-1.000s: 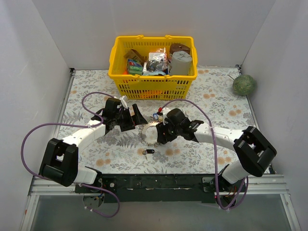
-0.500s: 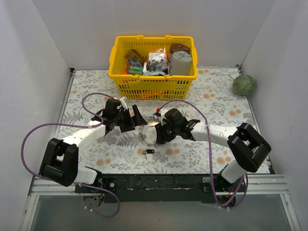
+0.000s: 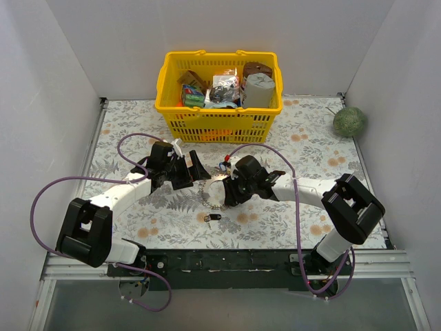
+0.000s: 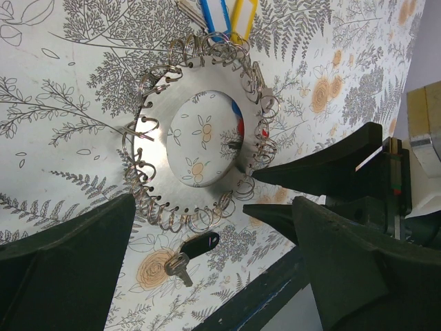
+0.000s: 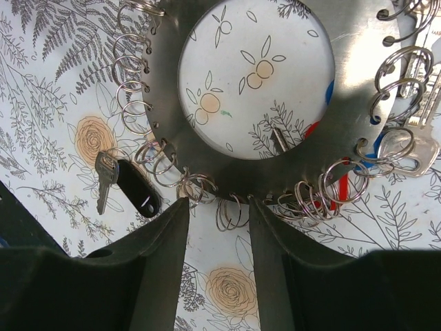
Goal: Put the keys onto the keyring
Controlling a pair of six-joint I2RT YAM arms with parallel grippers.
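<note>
The keyring (image 3: pixel 211 193) is a flat metal disc with a big round hole and many small split rings along its rim, lying on the floral cloth. It fills the left wrist view (image 4: pixel 162 131) and the right wrist view (image 5: pixel 358 89). A black-headed key (image 3: pixel 213 217) lies loose just in front of it, seen in both wrist views (image 4: pixel 193 247) (image 5: pixel 136 192). Blue and yellow tags (image 4: pixel 216 14) and a silver key (image 5: pixel 417 148) hang at the far rim. My left gripper (image 3: pixel 193 169) is open and empty beside the disc. My right gripper (image 5: pixel 219 207) is open, its fingertips either side of one split ring (image 5: pixel 231 212).
A yellow basket (image 3: pixel 219 127) full of packets stands at the back. A green ball (image 3: pixel 349 121) lies at the far right by the wall. White walls close in both sides. Purple cables loop over the cloth near both arms.
My right arm has edged a little left toward the keyring, its elbow swinging in. The left arm, the keyring and the black key have not moved.
</note>
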